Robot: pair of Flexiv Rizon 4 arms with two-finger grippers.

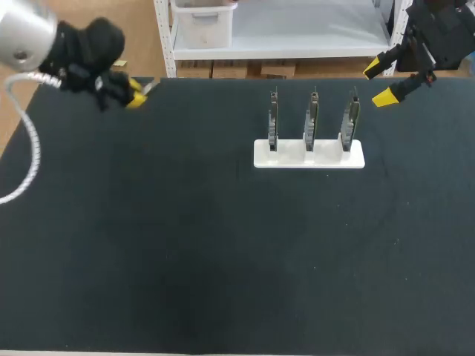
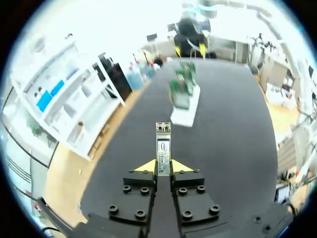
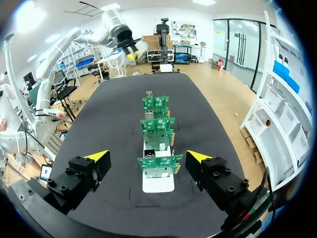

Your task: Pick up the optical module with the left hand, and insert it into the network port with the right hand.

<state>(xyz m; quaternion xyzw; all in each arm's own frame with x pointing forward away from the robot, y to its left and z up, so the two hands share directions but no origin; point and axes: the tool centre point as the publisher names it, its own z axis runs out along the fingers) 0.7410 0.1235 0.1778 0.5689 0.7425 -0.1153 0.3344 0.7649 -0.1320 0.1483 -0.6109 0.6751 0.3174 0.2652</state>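
1. While the left gripper (image 1: pixel 135 94) sits at the upper left of the head view, its yellow tips are clamped on the optical module (image 2: pixel 163 146). The module's long axis runs straight out along the fingers, free end forward.
2. At the upper right, the right gripper (image 1: pixel 382 83) hangs with its fingers spread wide, holding nothing.
3. Between them, nearer the right arm, three boards (image 1: pixel 312 119) stand upright in a white stand (image 1: pixel 309 156).
4. I'd judge a handover comes next. The module lies well apart from the right gripper, across the frame's top, so its free end must be offered that way.
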